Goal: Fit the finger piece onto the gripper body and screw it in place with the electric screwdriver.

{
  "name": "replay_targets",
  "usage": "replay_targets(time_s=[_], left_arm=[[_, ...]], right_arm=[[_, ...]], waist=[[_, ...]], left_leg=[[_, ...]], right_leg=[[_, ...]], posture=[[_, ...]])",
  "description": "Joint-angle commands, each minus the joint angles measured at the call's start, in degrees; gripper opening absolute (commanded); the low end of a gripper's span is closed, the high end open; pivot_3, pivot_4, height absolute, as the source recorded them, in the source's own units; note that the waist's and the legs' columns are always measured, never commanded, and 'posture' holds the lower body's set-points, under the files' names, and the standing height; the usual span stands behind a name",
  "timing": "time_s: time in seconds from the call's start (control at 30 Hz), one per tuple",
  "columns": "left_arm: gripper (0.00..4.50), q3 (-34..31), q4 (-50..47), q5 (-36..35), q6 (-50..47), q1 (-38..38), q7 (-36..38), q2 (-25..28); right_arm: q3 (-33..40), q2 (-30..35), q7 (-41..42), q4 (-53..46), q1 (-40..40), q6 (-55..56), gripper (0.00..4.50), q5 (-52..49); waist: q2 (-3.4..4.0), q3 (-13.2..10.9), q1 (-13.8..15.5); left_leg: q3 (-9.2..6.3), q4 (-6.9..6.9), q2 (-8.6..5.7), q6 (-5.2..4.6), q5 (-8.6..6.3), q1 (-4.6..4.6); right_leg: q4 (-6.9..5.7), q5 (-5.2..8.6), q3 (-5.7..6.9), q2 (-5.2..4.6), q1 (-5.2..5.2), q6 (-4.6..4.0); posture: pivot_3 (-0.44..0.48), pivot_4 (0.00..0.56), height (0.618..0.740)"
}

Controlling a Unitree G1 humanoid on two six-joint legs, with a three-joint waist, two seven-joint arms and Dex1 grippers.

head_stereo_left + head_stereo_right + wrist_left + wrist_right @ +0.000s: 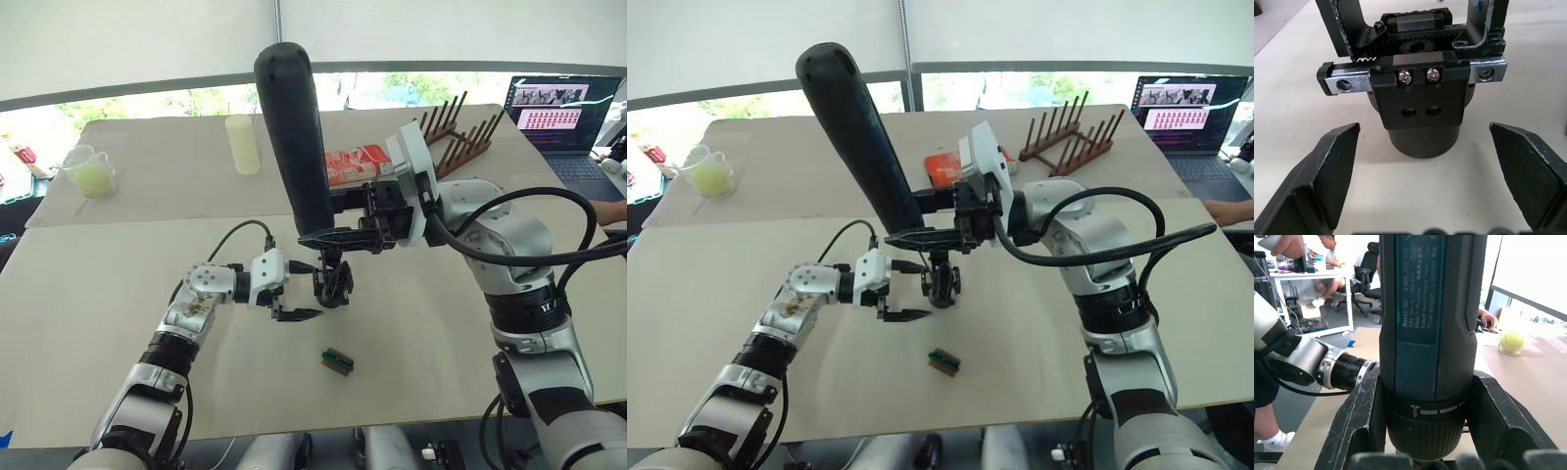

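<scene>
On the far left of the table (118, 323), a clear cup (91, 171) with something yellow-green inside is standing near the back edge. The left gripper (294, 315) is hovering low just beside the gripper body (333, 284), its fingers (1327, 171) spread wide apart and holding nothing. The gripper body is sitting upright on the table near its middle. A small green-brown block (337, 360) is lying nearer the front edge. The right gripper (338, 238) is clamping the electric screwdriver (294, 127) upright directly above the gripper body. A laptop (560, 113) is glowing at the far right.
</scene>
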State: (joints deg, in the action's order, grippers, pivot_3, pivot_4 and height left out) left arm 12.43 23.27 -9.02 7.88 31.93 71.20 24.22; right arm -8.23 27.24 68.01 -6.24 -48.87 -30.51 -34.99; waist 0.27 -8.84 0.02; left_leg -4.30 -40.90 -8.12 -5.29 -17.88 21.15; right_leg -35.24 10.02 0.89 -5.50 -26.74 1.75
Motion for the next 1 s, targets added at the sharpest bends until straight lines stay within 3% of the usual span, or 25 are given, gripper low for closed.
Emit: replay_targets(time_s=[0.03,1.0], left_arm=[[4.5,-0.01,-0.27,0.22,1.75,1.27,-0.05,-0.39],[4.5,-0.03,-0.02,1.01,2.55,1.4,-0.07,-0.91]], right_arm=[[1.78,-0.55,-0.1,-2.15,-0.99,0.8,1.9,-1.14],[1.5,-1.05,-0.73,-4.47,1.56,-0.92,1.9,-1.09]], waist=[[0.0,0.0,-0.01],[0.0,0.0,-0.23]], left_leg=[[0.01,0.0,0.0,0.0,0.0,0.0],[0.0,-0.02,-0.02,0.0,0.0,0.02]], right_leg=[[0.0,0.0,0.0,0.0,0.0,0.0],[-0.07,0.0,-0.01,-0.02,-0.05,0.0]], posture=[[0.0,0.15,0.74],[0.0,0.15,0.74]])
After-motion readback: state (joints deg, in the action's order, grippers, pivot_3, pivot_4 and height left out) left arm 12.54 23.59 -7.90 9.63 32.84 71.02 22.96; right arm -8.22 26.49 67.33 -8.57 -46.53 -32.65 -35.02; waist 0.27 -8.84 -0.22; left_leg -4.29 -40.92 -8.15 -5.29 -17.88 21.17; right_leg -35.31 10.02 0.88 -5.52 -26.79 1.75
